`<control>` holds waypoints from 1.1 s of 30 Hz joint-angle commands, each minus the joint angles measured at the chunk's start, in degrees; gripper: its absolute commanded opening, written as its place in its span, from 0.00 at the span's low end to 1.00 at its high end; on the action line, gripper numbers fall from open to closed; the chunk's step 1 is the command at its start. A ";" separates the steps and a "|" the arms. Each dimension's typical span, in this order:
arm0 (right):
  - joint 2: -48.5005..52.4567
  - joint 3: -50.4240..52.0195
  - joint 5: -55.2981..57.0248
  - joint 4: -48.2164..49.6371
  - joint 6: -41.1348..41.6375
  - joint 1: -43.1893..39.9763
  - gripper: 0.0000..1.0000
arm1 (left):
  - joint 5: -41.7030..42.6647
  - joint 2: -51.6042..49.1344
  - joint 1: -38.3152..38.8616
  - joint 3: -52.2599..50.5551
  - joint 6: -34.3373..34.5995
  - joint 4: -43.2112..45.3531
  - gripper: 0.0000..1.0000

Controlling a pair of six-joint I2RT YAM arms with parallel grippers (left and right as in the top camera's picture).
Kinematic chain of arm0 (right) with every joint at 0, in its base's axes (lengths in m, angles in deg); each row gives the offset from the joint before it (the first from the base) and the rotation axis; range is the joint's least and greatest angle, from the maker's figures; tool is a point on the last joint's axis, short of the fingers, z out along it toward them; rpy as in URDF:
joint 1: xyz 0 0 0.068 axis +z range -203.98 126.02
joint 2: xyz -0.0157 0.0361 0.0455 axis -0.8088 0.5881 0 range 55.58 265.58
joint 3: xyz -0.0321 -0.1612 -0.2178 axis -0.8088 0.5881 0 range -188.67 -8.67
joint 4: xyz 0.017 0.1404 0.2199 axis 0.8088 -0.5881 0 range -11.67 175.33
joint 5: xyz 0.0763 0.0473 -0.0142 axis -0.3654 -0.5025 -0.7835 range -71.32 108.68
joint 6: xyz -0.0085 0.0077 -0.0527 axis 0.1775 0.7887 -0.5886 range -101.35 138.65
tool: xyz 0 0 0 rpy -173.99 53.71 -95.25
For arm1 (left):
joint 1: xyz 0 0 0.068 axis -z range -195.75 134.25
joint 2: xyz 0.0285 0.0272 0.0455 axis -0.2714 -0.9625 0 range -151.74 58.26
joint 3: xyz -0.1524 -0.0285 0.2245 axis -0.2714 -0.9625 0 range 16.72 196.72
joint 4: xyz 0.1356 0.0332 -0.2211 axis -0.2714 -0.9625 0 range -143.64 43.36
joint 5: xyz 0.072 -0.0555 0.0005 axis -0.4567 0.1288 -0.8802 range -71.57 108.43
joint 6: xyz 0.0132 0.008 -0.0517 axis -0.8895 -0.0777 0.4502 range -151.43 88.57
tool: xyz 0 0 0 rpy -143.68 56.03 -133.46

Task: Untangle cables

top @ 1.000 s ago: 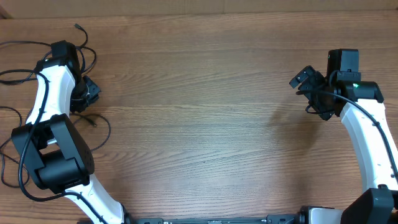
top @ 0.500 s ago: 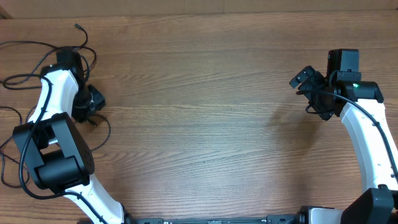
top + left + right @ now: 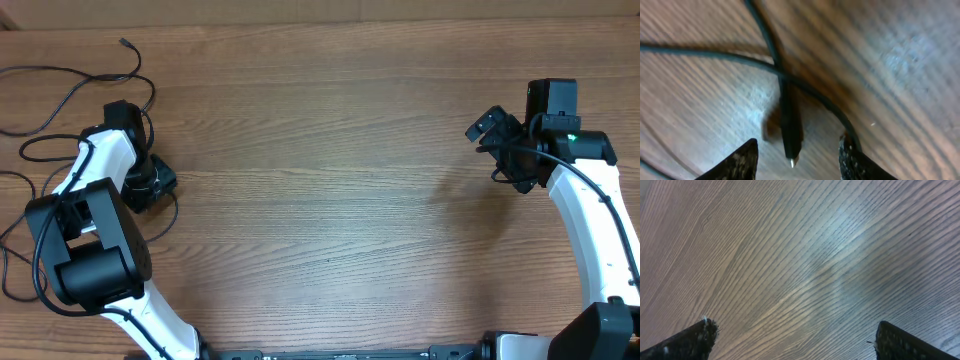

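My left fingers (image 3: 740,162) just spread, the plug (image 3: 790,125) loose between them; that cable (image 3: 762,30) looks placed. Right fingers (image 3: 690,340) gape, idle.

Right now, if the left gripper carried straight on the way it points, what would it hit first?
Most likely the black cable plug, which lies between the open fingers of the left gripper, then the wooden table just beneath. Depth is hard to judge.

left arm (image 3: 85,165) wearing white shell, black joints | right arm (image 3: 582,215) showing green light (image 3: 571,139) | left gripper (image 3: 797,150) showing speckled black fingers (image 3: 740,162)
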 commanded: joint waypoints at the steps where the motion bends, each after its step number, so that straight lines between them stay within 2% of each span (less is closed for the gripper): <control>1: -0.81 -0.09 0.48 0.28 -0.09 -0.37 1.00 | -1.01 1.07 -0.31 -2.32 -0.24 2.19 0.49; 3: -0.81 -0.09 0.48 0.28 -0.09 -0.37 1.00 | -0.98 1.07 -0.31 -3.08 -0.22 3.48 0.40; 8: -0.81 -0.09 0.50 0.28 -0.09 -0.37 1.00 | -0.94 1.07 -0.35 -4.76 -0.22 6.08 0.36; 12: -0.81 -0.09 0.48 0.28 -0.09 -0.37 1.00 | -0.94 1.07 -0.50 -5.33 -0.22 7.32 0.17; 18: -0.81 -0.09 0.50 0.28 -0.09 -0.37 1.00 | -0.59 1.09 -0.79 -5.20 -0.24 9.16 0.05; 24: -0.81 -0.09 0.48 0.28 -0.09 -0.37 1.00 | -0.35 1.09 -2.93 -1.66 -0.20 9.29 0.04; 33: -0.81 -0.09 0.48 0.28 -0.09 -0.37 1.00 | 4.28 1.09 -7.17 14.38 -0.79 2.62 0.04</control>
